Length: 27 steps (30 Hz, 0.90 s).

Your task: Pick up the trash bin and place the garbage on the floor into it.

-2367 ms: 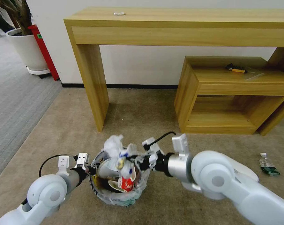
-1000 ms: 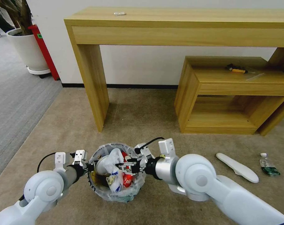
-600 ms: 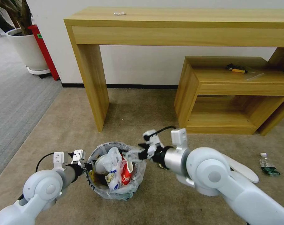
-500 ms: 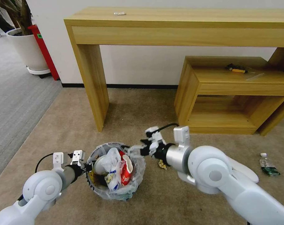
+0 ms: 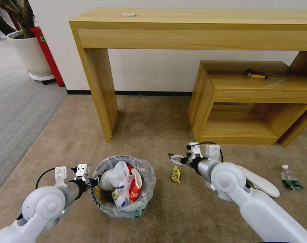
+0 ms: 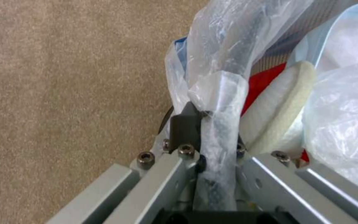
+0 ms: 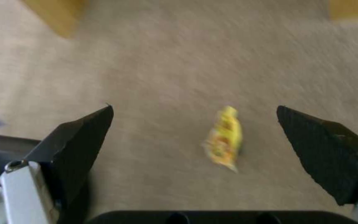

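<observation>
- Two grippers share the work: the left gripper (image 6: 204, 149) is pinched on the bag-lined rim of the trash bin (image 5: 123, 209), while the right gripper (image 5: 176, 158) hangs empty with its jaws spread wide over the floor (image 5: 153, 121).
- The bin sits low on the robot's left side, already stuffed with a red paper cup (image 5: 134, 187) and white crumpled plastic (image 5: 119, 172).
- A small yellow wrapper (image 5: 175, 174) lies on the beige carpet just to the right of the bin, apart from it, and just below the right gripper in the head view.
- In the right wrist view the wrapper (image 7: 224, 138) lies between the two dark fingertips (image 7: 84, 137), nearer one side than centred; its long axis runs roughly across the line joining the jaws, so closing should catch it across its narrow width.
- The right arm is plainly the nearer one; judged from this, a near-straight descent with a slight sideways correction is needed.
- A white slipper (image 5: 261, 180) and a clear bottle (image 5: 289, 178) remain farther to the right.
</observation>
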Motion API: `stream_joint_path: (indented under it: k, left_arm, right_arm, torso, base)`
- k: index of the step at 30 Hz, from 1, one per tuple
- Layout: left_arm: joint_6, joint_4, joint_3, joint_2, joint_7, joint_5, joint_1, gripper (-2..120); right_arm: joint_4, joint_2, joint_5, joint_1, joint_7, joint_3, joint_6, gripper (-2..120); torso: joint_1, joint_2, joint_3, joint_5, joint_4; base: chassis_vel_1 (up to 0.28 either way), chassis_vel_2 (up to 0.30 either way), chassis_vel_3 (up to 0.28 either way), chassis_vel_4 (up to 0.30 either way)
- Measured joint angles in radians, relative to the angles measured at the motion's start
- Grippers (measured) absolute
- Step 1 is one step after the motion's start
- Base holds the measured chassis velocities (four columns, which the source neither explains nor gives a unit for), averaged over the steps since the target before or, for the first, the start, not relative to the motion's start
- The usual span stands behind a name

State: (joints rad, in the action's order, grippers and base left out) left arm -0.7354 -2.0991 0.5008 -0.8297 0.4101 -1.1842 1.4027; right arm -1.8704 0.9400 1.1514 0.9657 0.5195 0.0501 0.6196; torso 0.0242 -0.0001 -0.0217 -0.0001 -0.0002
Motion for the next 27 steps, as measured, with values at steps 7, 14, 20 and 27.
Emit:
stream_joint_path:
  k: [7, 14, 20, 27]
  left_arm:
    - [0.0, -0.003, -0.002, -0.004, -0.003, 0.005, 0.004, 0]
    - [0.0, -0.007, 0.003, -0.005, -0.005, -0.001, 0.011, 0]
    - [0.0, -0.007, 0.01, -0.003, -0.004, -0.016, 0.013, 0]
    - [0.0, -0.009, 0.02, 0.007, 0.008, -0.044, 0.016, 0]
  right_arm:
    - [0.296, 0.08, -0.181, -0.01, -0.168, -0.001, -0.06, 100]
    - [0.513, 0.187, -0.326, -0.056, -0.337, -0.031, -0.133, 100]
    - [0.633, 0.263, -0.41, -0.099, -0.43, -0.041, -0.184, 100]
    - [0.786, 0.344, -0.465, -0.167, -0.43, -0.049, -0.19, 100]
  torso:
    - [0.0, 0.0, 0.0, -0.0004, 0.0]
    - [0.0, 0.0, 0.0, -0.0003, 0.0001]
    - [0.0, 0.0, 0.0, -0.0006, 0.0001]
    - [0.0, 0.0, 0.0, -0.0004, 0.0002]
  base:
    - [0.0, 0.0, 0.0, 0.0]
    - [0.0, 0.0, 0.0, 0.0]
    - [0.0, 0.0, 0.0, 0.0]
    - [0.0, 0.0, 0.0, 0.0]
